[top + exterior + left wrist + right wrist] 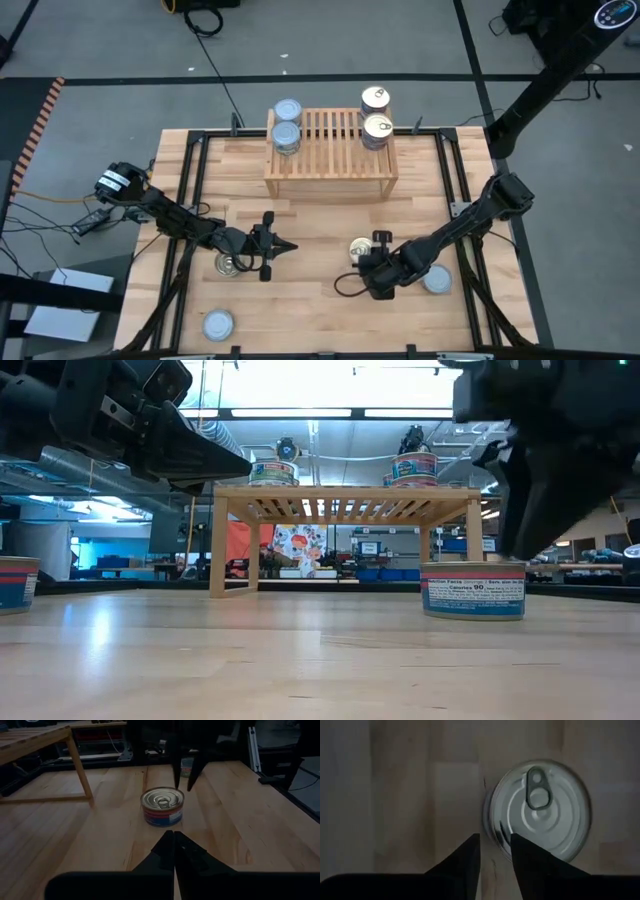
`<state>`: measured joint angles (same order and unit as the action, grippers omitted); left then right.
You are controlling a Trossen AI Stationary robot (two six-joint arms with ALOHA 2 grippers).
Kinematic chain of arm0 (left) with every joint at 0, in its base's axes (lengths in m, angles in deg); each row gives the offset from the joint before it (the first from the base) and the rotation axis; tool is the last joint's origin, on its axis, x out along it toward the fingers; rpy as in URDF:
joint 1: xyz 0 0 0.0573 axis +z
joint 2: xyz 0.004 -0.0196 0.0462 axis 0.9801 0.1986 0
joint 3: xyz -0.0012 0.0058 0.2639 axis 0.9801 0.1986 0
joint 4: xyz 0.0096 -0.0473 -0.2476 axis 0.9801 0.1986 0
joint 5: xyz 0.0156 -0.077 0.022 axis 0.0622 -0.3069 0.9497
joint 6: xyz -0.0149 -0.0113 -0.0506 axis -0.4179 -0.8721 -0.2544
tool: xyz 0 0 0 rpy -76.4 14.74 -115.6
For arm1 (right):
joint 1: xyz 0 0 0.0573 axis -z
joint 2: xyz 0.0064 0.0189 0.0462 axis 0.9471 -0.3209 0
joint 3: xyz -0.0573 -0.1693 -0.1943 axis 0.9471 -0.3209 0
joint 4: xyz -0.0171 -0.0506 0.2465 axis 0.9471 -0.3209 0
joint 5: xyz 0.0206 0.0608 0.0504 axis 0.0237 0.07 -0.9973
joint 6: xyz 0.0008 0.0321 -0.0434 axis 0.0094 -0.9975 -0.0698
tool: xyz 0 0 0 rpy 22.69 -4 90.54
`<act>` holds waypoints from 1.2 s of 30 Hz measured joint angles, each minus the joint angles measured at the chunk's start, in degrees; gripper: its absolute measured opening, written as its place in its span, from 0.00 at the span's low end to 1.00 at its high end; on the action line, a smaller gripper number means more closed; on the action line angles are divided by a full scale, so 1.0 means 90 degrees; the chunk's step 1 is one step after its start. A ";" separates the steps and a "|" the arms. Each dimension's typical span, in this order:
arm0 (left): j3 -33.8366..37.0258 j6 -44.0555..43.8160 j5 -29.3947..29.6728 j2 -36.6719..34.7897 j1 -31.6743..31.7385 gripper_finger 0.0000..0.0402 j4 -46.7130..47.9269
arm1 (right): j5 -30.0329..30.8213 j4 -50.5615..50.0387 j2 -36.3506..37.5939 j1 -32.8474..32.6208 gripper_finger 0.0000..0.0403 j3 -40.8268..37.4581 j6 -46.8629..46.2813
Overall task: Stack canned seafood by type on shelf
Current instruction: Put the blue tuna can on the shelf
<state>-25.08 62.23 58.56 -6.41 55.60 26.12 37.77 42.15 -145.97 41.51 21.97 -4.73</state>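
Right wrist view shows the right gripper (pixel 495 851) with its fingers slightly parted and empty, above a golden pull-tab tin (pixel 538 810) standing upright on the counter (pixel 420 795) just beyond the fingertips. The tin looks rigid, smooth-walled and likely slippery; opposite sides of its wall seem the best hold. Its axis is vertical, lid up. The left gripper (pixel 283 246) waits, fingers closed on nothing.

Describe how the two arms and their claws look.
Both arms are dark, slender and jointed. The left claw has two black fingers tapering to a sharp point. The right claw has matching black tapered fingers. A black cable loops beside the right arm.
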 joint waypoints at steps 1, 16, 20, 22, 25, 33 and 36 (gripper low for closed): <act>0.0000 0.0000 -0.0001 0.0000 0.0000 0.01 0.0000 | -0.0005 -0.0003 -0.0105 0.0001 0.29 -0.0001 0.0078; -0.0005 -0.0010 0.0010 0.0000 0.0000 0.01 0.0003 | 0.0389 -0.0133 -0.0574 0.0055 0.04 0.0338 0.0861; -0.0004 -0.0015 0.0010 0.0000 0.0000 0.01 0.0003 | 0.0136 -0.0209 -0.0592 0.0163 0.03 0.0535 0.1023; -0.0005 -0.0015 0.0010 0.0000 0.0000 0.01 -0.0002 | 0.0022 -0.0181 -0.0595 0.0239 0.02 0.0671 0.1141; -0.0004 -0.0015 0.0010 0.0000 0.0000 0.01 0.0001 | -0.0076 -0.0196 -0.0595 0.0328 0.01 0.0905 0.1328; -0.0005 -0.0019 0.0010 0.0000 0.0000 0.01 0.0001 | -0.0737 -0.0139 -0.0540 0.0679 0.01 0.1609 0.1035; -0.0003 -0.0019 0.0007 0.0000 0.0000 0.01 -0.0004 | -0.0971 0.0027 -0.0457 0.0886 0.01 0.1674 0.0652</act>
<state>-25.10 62.06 58.63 -6.41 55.60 26.08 29.03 42.40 -150.09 49.48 37.04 1.14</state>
